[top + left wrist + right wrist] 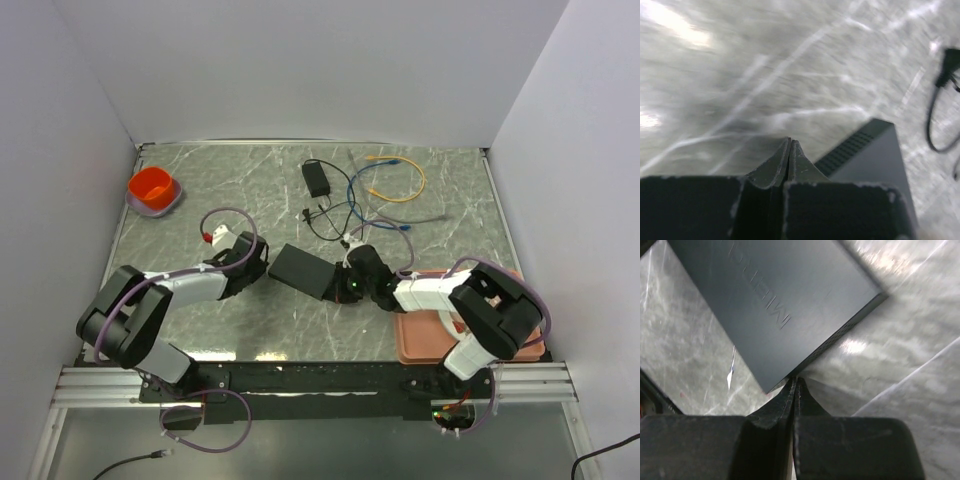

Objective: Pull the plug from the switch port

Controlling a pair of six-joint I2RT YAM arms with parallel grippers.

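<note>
Black box (pixel 303 270) is lying flat mid-table (pixel 230 330) between the two grippers. Its long axis is running roughly left-right, with the right end slanting a bit toward the arms.

Left gripper (pixel 252 262) is sitting at the left short end and right gripper (pixel 352 275) at the right short end. Both are hard up against the box; can't tell if they're actually touching.

- **Jaws:** both pairs are pressed together and gripping nothing.
- **Right wrist view:** the box corner is sitting just ahead of the right gripper (pixel 795 382), with the box spreading away up-left.
- **Left wrist view:** the box is lying off to the right of the left gripper (pixel 790 145), slotted edge facing it.
- **Look of the box:** matte black, thin, raised lettering on top, vent slots along one edge.
- **Switch port and plug:** I'm not making out either one.
- **Cables (pixel 345 215):** the tangle is lying on the table beyond the far long edge, not reaching the box.

I'm guessing the right arm is the nearer one. It needs to open first, then pull away across the long axis toward the far side while the left braces.
</note>
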